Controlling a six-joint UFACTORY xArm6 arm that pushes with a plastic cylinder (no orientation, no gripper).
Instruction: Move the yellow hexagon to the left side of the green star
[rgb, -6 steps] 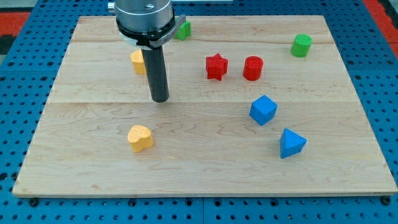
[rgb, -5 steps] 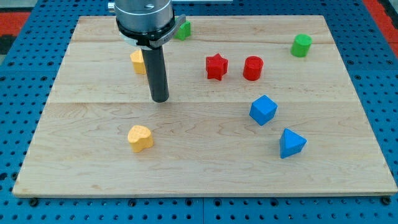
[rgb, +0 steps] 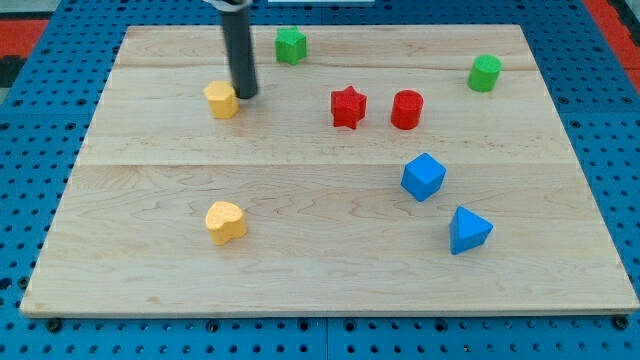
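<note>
The yellow hexagon (rgb: 221, 99) sits in the upper left of the frame, on the wooden board (rgb: 300, 270), and my tip (rgb: 245, 94) is right at its right-hand edge, touching it or very nearly; I cannot tell which. I have no fingers to spread or pinch, only a straight dark rod, so nothing is held. The green star (rgb: 290, 45) lies above and to the right of the hexagon, near the frame's top edge, with my rod standing between the two. I judge the hexagon to be a small, light, rigid block that will slide easily on the smooth wood and may spin if struck off-centre, so I would press against the middle of a flat side face rather than a corner. To carry it up beside the star's left, contact from its lower side looks better than from where I stand now. It is a squat orange-yellow prism, flat-topped, with short faceted walls and softly rounded edges.
</note>
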